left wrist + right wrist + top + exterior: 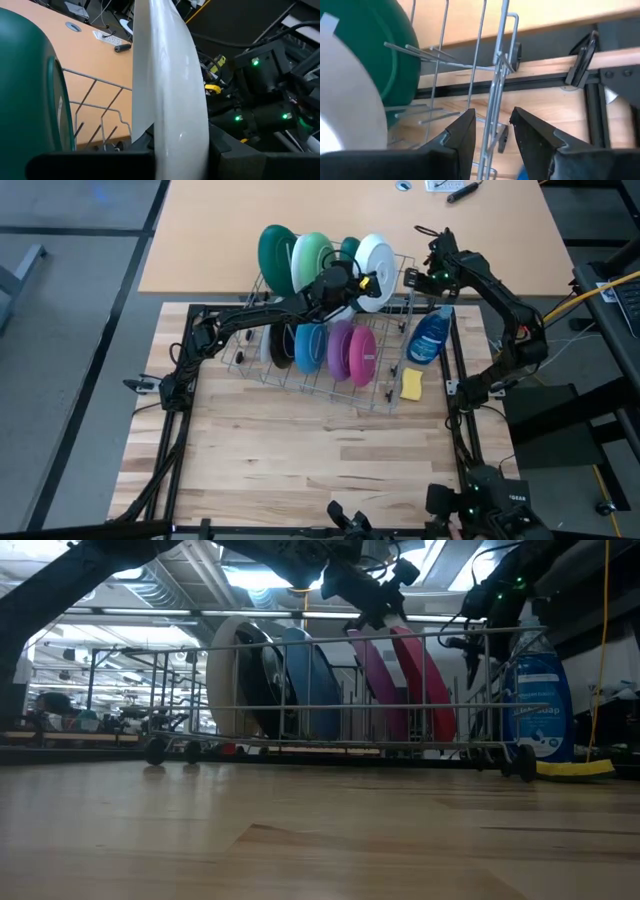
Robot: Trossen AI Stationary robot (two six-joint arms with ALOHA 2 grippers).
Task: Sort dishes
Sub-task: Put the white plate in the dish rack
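A wire dish rack (300, 370) holds larger plates in its far row: dark green (272, 252), light green (312, 258), another dark green (349, 248) and white (377, 260). Its near row holds a black-and-white dish (278, 345) and blue (310, 348), purple (340, 348) and pink (362, 355) ones. All stand on edge between the wires. My left gripper (352, 283) is shut on the white plate (170, 75). My right gripper (492, 125) is a little open at the rack's far right corner, one finger on either side of an upright rack wire (497, 85). My left gripper pinches the white plate's rim (175, 135) between its two fingers, one on each face of the plate. It reaches level from the table's left. The plate stands on edge in the rack's far row; its lower edge is hidden.
A blue soap bottle (428, 338) and a yellow sponge (411, 385) sit at the rack's right end. A tan table (350, 210) lies beyond the rack. Bare wooden board (320, 460) stretches on the near side.
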